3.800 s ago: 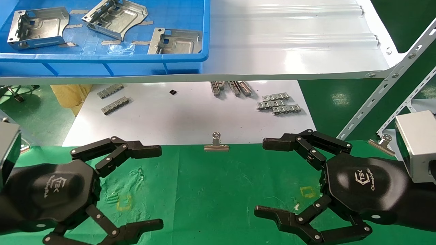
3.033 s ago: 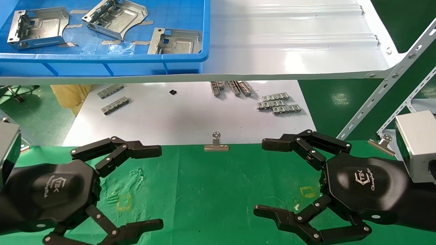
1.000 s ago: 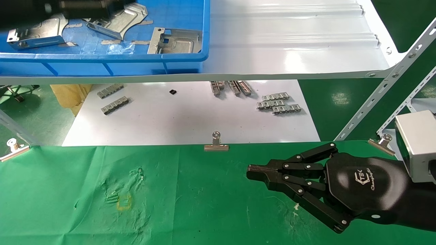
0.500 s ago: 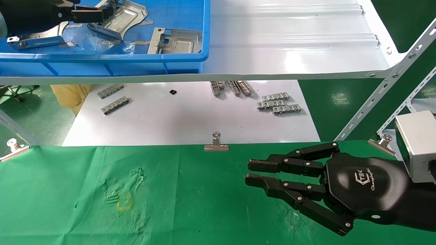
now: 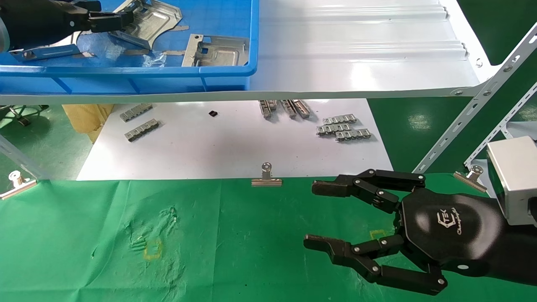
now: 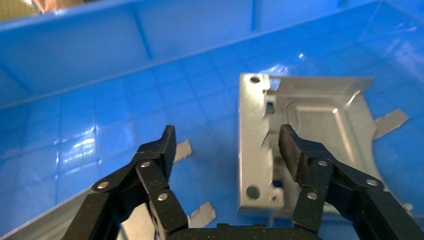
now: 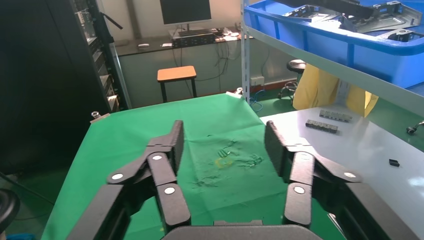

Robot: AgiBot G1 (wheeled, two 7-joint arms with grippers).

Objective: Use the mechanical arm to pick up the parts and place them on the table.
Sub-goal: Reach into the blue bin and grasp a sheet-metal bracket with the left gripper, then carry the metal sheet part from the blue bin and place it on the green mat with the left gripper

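Note:
Three silver parts lie in the blue bin (image 5: 126, 71) on the shelf: one (image 5: 42, 51) half hidden under my left arm, a middle one (image 5: 157, 19) and a right one (image 5: 218, 52). My left gripper (image 5: 110, 12) is open inside the bin, right beside the middle part. In the left wrist view the gripper (image 6: 227, 150) straddles the folded edge flange of that part (image 6: 315, 120), one finger over the plate, not closed on it. My right gripper (image 5: 317, 216) hangs open over the green table (image 5: 235, 235) with nothing between its fingers (image 7: 176, 137).
A glossy white ribbed shelf (image 5: 356, 50) carries the bin. Below it, a flat white board (image 5: 230, 142) holds several grey toothed strips (image 5: 344, 128). Binder clips (image 5: 266, 176) pin the cloth's far edge. Yellow square outlines (image 5: 153, 248) mark the cloth. A slotted metal post (image 5: 474, 105) rises at right.
My left arm left the table and reached up into the blue bin, edging toward the middle part. My right gripper shut, then began to open again in the same place.

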